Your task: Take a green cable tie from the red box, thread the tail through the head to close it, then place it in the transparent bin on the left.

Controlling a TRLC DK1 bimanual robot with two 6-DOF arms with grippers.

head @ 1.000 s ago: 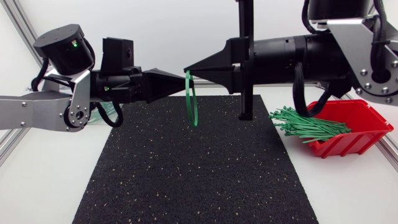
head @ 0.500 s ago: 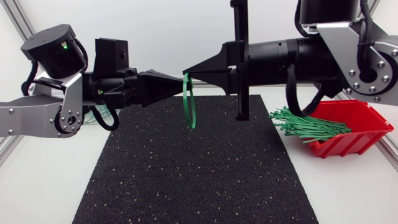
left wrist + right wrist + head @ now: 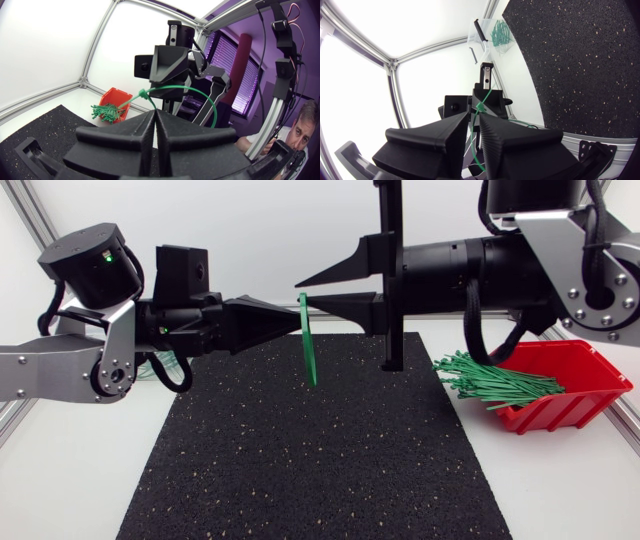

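Note:
A green cable tie (image 3: 310, 355) closed into a loop hangs above the black mat (image 3: 320, 470), seen nearly edge-on. My left gripper (image 3: 296, 328) is shut on the loop's side, and the loop (image 3: 210, 102) arcs out ahead of its fingertips (image 3: 155, 117). My right gripper (image 3: 300, 292) faces it from the right with its fingers apart; the upper finger stands clear of the tie's head. In the right wrist view the tie (image 3: 481, 107) runs through the gap of that gripper (image 3: 476, 117). The red box (image 3: 585, 375) holds a bundle of green ties (image 3: 495, 383).
The transparent bin (image 3: 492, 35) with several closed green ties sits off the mat's far left corner, mostly hidden behind my left arm in the head view. The red box (image 3: 115, 97) stands at the mat's right edge. The mat's near half lies bare below both grippers.
My right gripper's fingers have parted and released the tie's head. The loop has turned from open-faced to nearly edge-on, still held by the left gripper.

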